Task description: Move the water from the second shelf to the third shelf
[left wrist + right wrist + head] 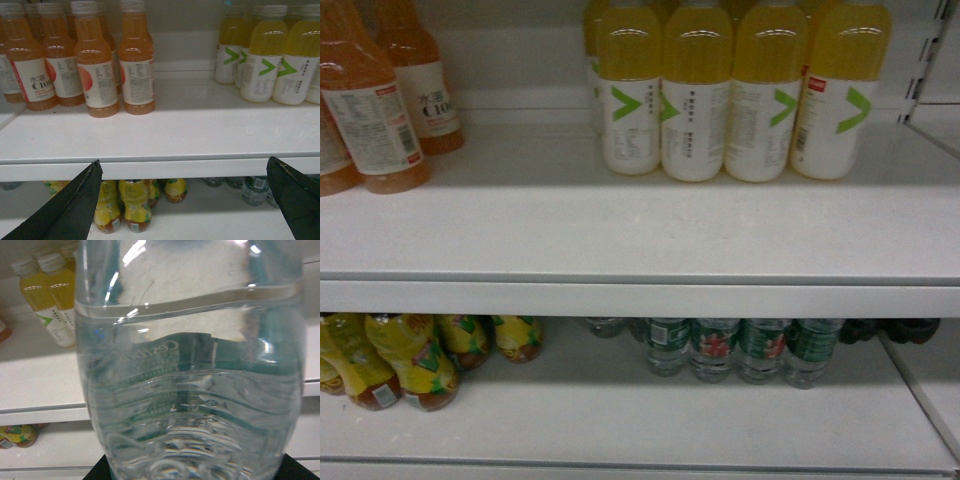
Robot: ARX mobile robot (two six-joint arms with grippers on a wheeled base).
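Orange bottle (37, 75) label reads "C100"; water (190, 365) shows mirrored "Cestbon".

Left gripper (190, 200) spread wide, fingers (75, 205) apart and holding nothing — right gripper (192, 472) closed on the water bottle (190, 365)

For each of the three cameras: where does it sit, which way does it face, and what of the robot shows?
Head: faces the shelves from above, looking down; no robot part shows.
Left wrist: behind the open left claw, facing the orange bottles; both fingers show.
Right wrist: right up against the water; dark claw parts at the bottom edge.
Shared: all show the yellow bottles.
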